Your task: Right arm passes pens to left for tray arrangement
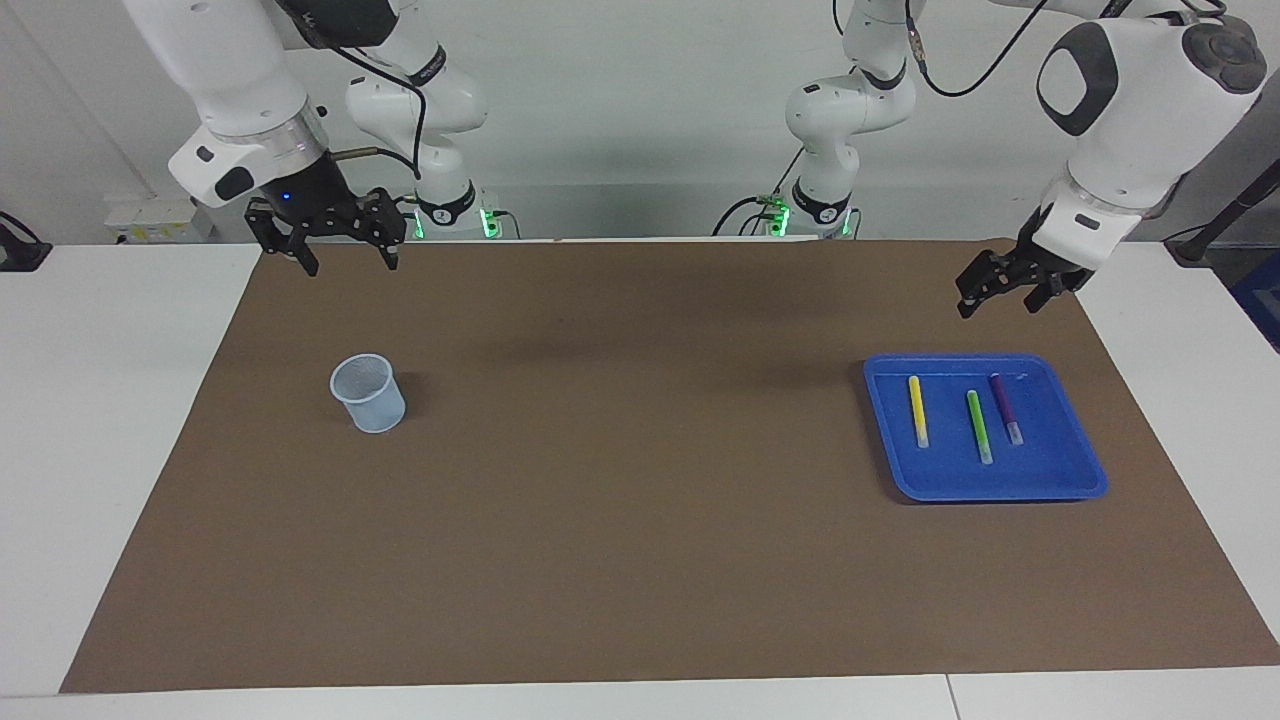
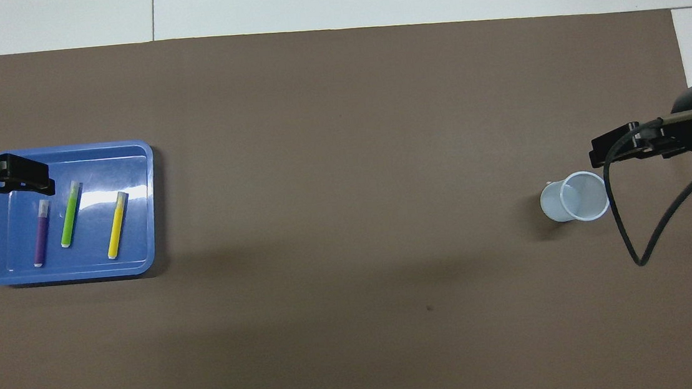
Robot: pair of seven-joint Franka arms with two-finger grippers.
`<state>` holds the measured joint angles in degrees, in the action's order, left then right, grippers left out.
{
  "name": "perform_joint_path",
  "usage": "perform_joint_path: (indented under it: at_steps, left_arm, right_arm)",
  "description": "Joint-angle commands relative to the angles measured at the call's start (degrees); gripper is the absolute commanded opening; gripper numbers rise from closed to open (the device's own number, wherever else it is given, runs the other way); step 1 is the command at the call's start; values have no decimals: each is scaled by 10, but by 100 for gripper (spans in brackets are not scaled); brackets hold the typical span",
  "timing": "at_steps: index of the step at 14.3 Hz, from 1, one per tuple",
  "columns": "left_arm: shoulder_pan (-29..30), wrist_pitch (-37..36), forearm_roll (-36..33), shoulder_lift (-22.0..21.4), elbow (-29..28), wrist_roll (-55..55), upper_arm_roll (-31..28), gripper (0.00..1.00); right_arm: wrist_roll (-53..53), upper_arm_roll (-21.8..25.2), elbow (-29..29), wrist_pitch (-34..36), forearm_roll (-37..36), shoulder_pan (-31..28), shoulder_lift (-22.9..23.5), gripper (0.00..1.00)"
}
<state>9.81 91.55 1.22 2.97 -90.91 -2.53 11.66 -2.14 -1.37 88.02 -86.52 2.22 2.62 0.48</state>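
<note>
The blue tray [image 1: 1050,475] lies on the brown mat toward the left arm's end of the table. Three pens lie side by side in it: yellow [image 1: 918,410], green [image 1: 978,426] and purple [image 1: 1005,408]. The tray [image 2: 131,175] and the yellow [image 2: 117,224], green [image 2: 70,213] and purple [image 2: 41,232] pens also show in the overhead view. My left gripper [image 1: 1000,300] is open and empty, raised over the tray's outer edge [image 2: 22,176]. My right gripper [image 1: 350,262] is open and empty, waiting in the air over the mat near the cup [image 2: 621,148].
A small translucent pale-blue cup [image 1: 369,393] stands upright on the mat toward the right arm's end, also seen from overhead [image 2: 575,197]. The brown mat [image 1: 640,480] covers most of the white table. A black cable hangs from the right arm.
</note>
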Motion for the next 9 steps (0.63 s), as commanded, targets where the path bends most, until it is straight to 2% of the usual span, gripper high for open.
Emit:
perform_joint_path:
  at_steps: [1,3,5,9]
  left_arm:
    - [-19,-19,-1,-16,-1,-7,-8,100]
    - [-44,-31,0,-35,-9,-7,-26,100]
    - [-107,-60,-1,-48,-6,-7,-87,100]
    - [-115,-96,0,-70,-5,-6,-109,100]
  right_arm:
    - [0,3,19,-13,12,-2,-14,100]
    - [0,3,19,-13,12,-2,-14,100]
    - [0,3,19,-13,12,-2,-14,100]
    - [0,3,19,-13,12,-2,-14,100]
